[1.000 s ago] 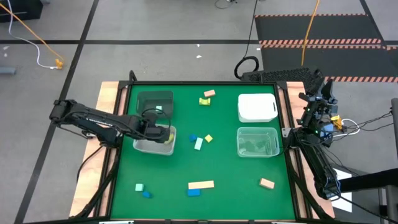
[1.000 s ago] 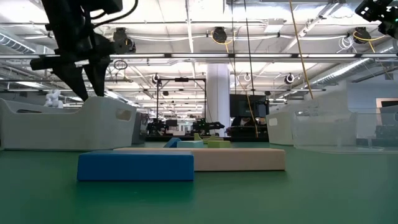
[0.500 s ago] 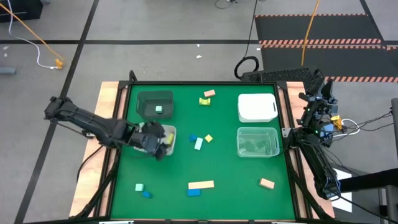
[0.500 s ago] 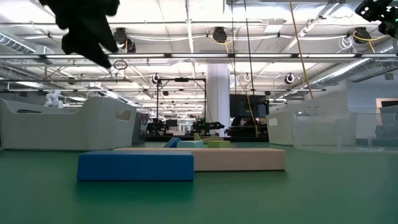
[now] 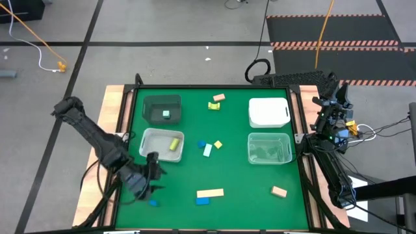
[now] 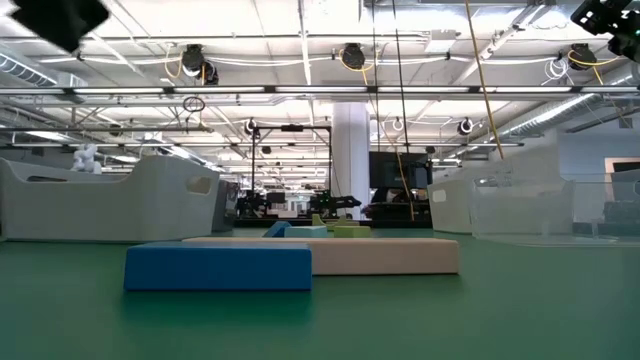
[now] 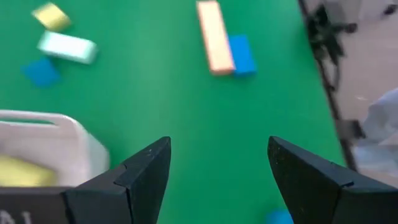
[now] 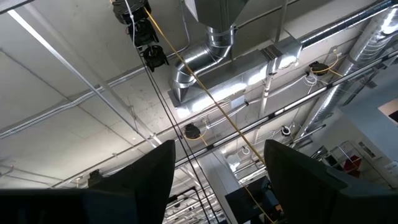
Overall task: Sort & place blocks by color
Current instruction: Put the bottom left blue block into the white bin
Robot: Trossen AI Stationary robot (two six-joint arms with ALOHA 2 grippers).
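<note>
My left gripper (image 5: 152, 175) (image 7: 217, 143) hovers open over the table's near left part, with only green tabletop between its fingers. A small blue block (image 5: 153, 203) lies just nearward of it. A yellow-green block (image 5: 174, 143) lies in the left clear bin (image 5: 151, 151), and a mint block (image 5: 166, 114) lies in the dark grey bin (image 5: 156, 103). Loose blocks lie mid-table: blue (image 5: 201, 144), mint (image 5: 207, 151), yellow (image 5: 218, 144). A tan bar (image 5: 210, 193) with a blue block (image 5: 203, 201) lies near the front. My right gripper (image 8: 219, 149) waits open at the table's right edge, pointing up.
A white bin (image 5: 268, 112) and a second clear bin (image 5: 269, 148) stand on the right side. Tan and yellow blocks (image 5: 216, 101) lie at the far middle, and a tan block (image 5: 279, 191) lies near right. In the low view the blue block (image 6: 218, 267) and tan bar (image 6: 385, 255) lie in front.
My left gripper has let go of the yellow-green block, which now lies in the left clear bin. It has swung from above that bin toward the table's near left corner, rising a little and rolling about its own axis.
</note>
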